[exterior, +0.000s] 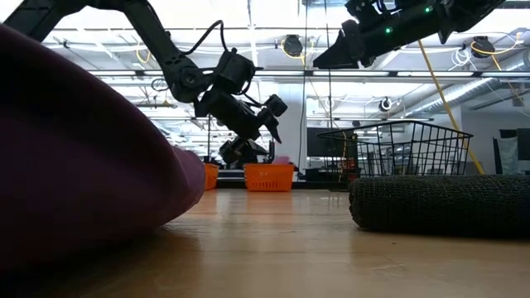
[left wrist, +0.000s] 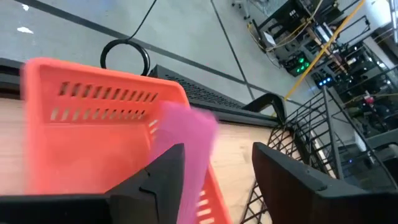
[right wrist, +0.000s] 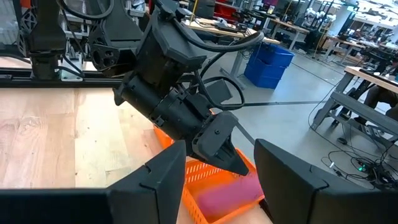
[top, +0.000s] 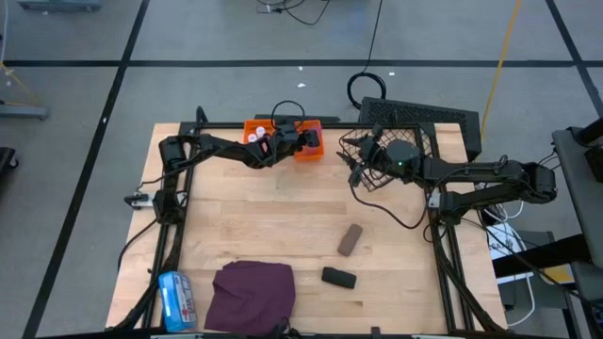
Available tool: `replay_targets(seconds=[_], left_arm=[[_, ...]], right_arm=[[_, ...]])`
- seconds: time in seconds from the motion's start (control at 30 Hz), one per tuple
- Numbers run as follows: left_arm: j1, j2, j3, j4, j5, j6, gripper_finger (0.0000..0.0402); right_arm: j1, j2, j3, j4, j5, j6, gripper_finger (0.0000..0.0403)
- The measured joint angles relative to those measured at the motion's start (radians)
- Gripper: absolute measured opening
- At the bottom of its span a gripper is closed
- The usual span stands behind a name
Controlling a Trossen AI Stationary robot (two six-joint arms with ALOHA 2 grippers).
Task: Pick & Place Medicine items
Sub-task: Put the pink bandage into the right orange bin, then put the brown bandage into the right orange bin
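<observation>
one pink tube (left wrist: 186,140) blurred beside left gripper (left wrist: 214,180), gripper seemingly released, two oblongs on table (top: 273,212)

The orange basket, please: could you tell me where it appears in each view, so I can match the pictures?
High view: orange basket at the table's far edge, under the left tool.
Low view: small, far back, centre.
Left wrist view: fills the left half, pink tube blurred before it.
Right wrist view: bottom centre, tube inside.
Shared landmark: black wire basket.
</observation>
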Motion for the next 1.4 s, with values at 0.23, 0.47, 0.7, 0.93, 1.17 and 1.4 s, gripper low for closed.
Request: replay_targets(seconds=[0.23, 0.47, 0.7, 0.93, 1.17, 1.4], left_arm=[[-0.005, 0.0, 0.0, 0.002, -0.012, -0.005, 0.0209], [0.005, -0.029, -0.001, 0.029, 0.118, 0.163, 0.0209], [-0.007, -0.184, -0.001, 0.026, 0.337, 0.497, 0.0209], [-0.07, -0.359, 0.0, -0.001, 0.417, 0.69, 0.0209], [-0.131, -0.466, 0.0, -0.056, 0.436, 0.812, 0.0209], [-0.169, -0.48, 0.0, -0.117, 0.435, 0.818, 0.0209]], right_arm=[[0.0, 0.0, 0.0, -0.007, 0.0, 0.0, 0.018], [0.004, -0.003, 0.0, -0.043, 0.0, 0.0, 0.0176], [0.086, -0.058, -0.001, -0.14, -0.001, -0.024, 0.018], [0.209, -0.074, 0.0, -0.315, -0.27, -0.035, 0.0172], [0.355, 0.021, -0.09, -0.346, -0.312, -0.037, 0.0178], [0.464, 0.122, -0.177, -0.334, -0.175, -0.082, 0.0206]])
